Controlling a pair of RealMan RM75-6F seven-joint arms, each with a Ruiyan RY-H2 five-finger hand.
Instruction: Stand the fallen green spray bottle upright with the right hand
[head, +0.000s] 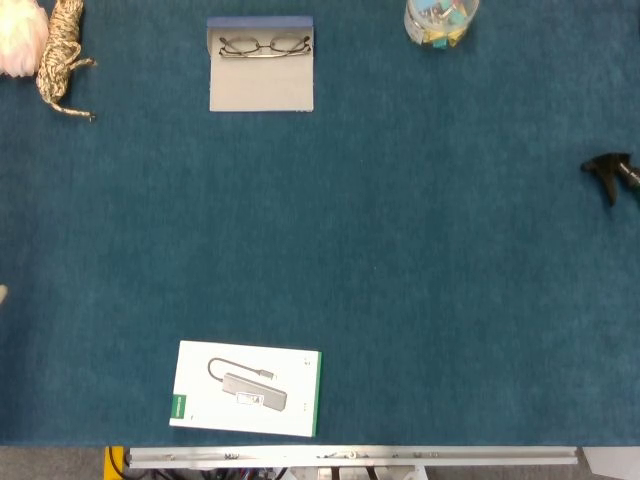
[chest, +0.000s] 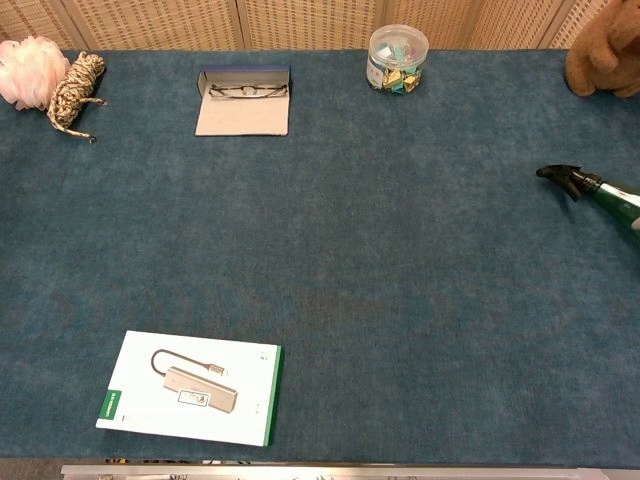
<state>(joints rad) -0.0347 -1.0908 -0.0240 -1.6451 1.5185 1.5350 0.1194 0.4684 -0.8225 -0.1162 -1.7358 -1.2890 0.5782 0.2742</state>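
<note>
Fingers of neither hand show; at three o'clock, the green spray bottle (chest: 600, 190) lies nozzle toward nine, nearer the right hand.

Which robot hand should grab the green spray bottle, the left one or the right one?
Probably the right one. The green spray bottle lies at the far right edge of the table, half out of view, which is the right arm's side. No robot hand shows in either view now, so this rests only on where the bottle lies.

Only a tiny, pale, rounded bit of what may be the left hand (head: 2, 293) is seen, cut off at the edge.
</note>
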